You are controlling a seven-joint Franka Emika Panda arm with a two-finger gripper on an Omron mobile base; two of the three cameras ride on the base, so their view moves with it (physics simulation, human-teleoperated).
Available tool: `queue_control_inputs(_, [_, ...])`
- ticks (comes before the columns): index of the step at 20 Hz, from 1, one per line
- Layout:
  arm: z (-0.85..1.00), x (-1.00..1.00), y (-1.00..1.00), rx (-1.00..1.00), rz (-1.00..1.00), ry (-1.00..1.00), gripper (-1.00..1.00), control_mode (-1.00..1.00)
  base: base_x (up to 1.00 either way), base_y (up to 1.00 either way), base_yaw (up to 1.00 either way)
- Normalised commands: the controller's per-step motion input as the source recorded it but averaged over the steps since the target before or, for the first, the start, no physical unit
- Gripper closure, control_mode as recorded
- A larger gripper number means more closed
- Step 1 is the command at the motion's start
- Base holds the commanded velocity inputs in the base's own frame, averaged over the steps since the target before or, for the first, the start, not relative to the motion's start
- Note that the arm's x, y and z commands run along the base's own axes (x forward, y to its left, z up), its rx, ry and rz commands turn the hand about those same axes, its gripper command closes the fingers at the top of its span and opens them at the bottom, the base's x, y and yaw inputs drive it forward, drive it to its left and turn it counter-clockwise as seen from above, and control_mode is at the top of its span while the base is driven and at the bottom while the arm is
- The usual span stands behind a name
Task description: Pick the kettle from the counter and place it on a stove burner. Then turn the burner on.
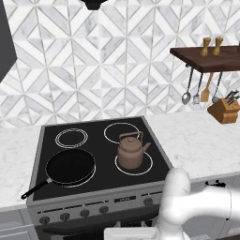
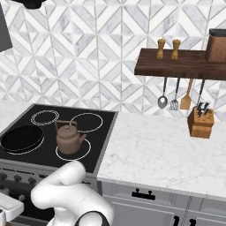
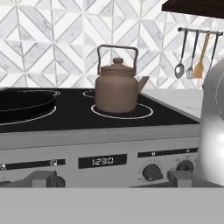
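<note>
Readable text: one item. The digits "12:30" (white on black) are shown on the small display point(image 3: 103, 161) set in the stove's front panel point(image 3: 131, 148), between the knobs. Small marks above the knobs are seen on the same panel but cannot be read.

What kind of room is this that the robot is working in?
A kitchen, rendered in simulation. A black glass stove holds a copper kettle and a frying pan, beside a white marble counter. Utensils hang under a wooden shelf.
</note>
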Motion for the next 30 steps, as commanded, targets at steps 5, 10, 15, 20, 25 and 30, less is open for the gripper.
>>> queue_control_inputs(5, [-0.21, 0.19, 0.00, -0.01, 0.08, -0.03, -1.00, -1.00, 0.00, 0.00, 0.00])
queue_control_inputs(10, [-0.08, 0.42, 0.16, 0.00, 0.01, -0.08, -1.00, -1.00, 0.00, 0.00, 0.00])
queue_control_inputs(15, [-0.02, 0.26, 0.17, 0.00, 0.01, -0.03, -1.00, -1.00, 0.00, 0.00, 0.00])
queue_control_inputs(20, [-0.30, 0.00, 0.14, 0.00, 0.05, 0.00, -1.00, -1.00, 0.00, 0.00, 0.00])
queue_control_inputs(25, [-0.13, 0.16, 0.12, 0.00, 0.02, -0.03, -1.00, -1.00, 0.00, 0.00, 0.00])
queue_control_inputs(30, [-0.08, 0.04, 0.32, 0.00, 0.01, -0.02, -1.00, -1.00, 0.00, 0.00, 0.00])
